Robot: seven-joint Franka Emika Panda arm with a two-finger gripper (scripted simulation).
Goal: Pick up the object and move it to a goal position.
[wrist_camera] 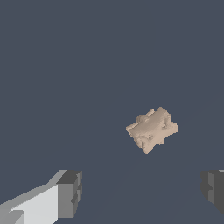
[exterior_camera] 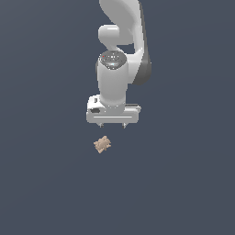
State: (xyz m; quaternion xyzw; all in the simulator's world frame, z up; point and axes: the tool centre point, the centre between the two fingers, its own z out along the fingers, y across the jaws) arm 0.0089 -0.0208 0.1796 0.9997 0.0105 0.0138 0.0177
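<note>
In the exterior view, nearest the camera lies the small tan-beige lumpy block with a bumpy outline (exterior_camera: 102,144), resting on the flat dark slate-blue tabletop (exterior_camera: 46,183) just below the centre of the frame, a little toward the exterior view's left; nothing touches it; behind and above it hangs the white robot claw (exterior_camera: 112,125), its two short fingertips pointing down and set wide apart, holding nothing; farther back the white arm (exterior_camera: 120,36) rises out of the top edge.

The wrist view agrees; the two dark grey finger pads (wrist_camera: 70,192) stand far apart at either side with open tabletop between them, and the block (wrist_camera: 152,129) sits ahead of the gap rather than inside it, closer to one pad than the other, turned at a slant to the line joining them.

The step in hand looks to be the approach before the grasp; to do it well, I judge the claw should first shift sideways until the block lies midway between the fingers, perhaps turn so the pads meet its longer, flatter flanks, then descend straight; the fingers should stay spread until they straddle it; closing off-centre risks nudging the knobbly piece away or pinching a bump that slips.

No goal marker shows in either view.
</note>
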